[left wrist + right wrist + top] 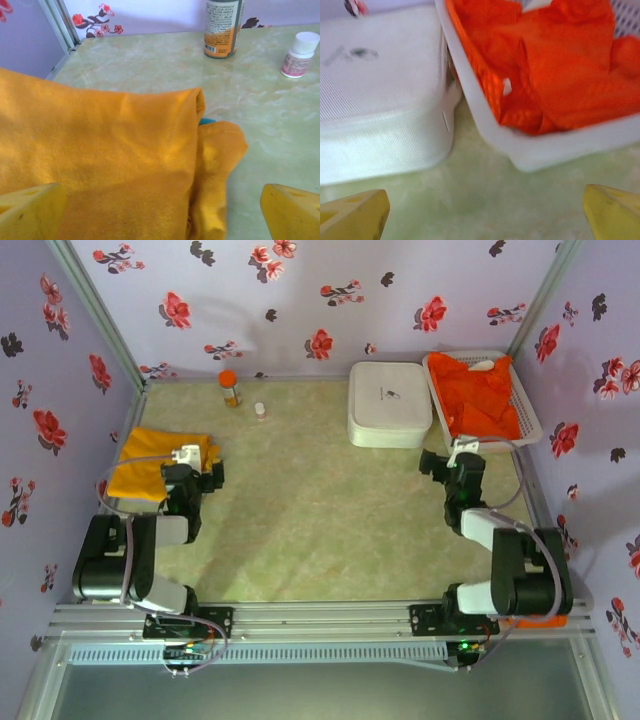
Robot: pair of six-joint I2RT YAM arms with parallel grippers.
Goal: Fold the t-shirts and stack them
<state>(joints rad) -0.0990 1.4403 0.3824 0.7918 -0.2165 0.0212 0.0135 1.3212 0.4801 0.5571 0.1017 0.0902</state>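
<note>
The mustard t-shirt lay on the table at about 9 o'clock, gathered into a rough rectangle. From the left wrist view it looked doubled over, with a loose flap sticking out along its 3 o'clock edge. The left gripper hovered over that edge with its jaws wide apart and nothing between them. One yellow fingertip was above the cloth and the other above bare tabletop.

The orange-red t-shirt sat crumpled and unfolded in the white mesh basket at about 1 o'clock. A white lidded box was just beside the basket on its 9 o'clock side. The right gripper was at the basket's 6 o'clock rim, facing it, with jaws spread and empty. An orange-capped bottle and a small white-capped bottle stood at about 11 o'clock, well apart from both shirts.

Judging by this layout, the mustard shirt appeared mostly folded and the red one not yet started, so the task seemed under halfway. The step in hand was probably fetching the red shirt. The next move would call for the right gripper to rise over the basket wall, pinch one bunch of fabric and lift it fully clear. Snagging the mesh could drag the basket along. The left gripper could tuck in the stray flap.
</note>
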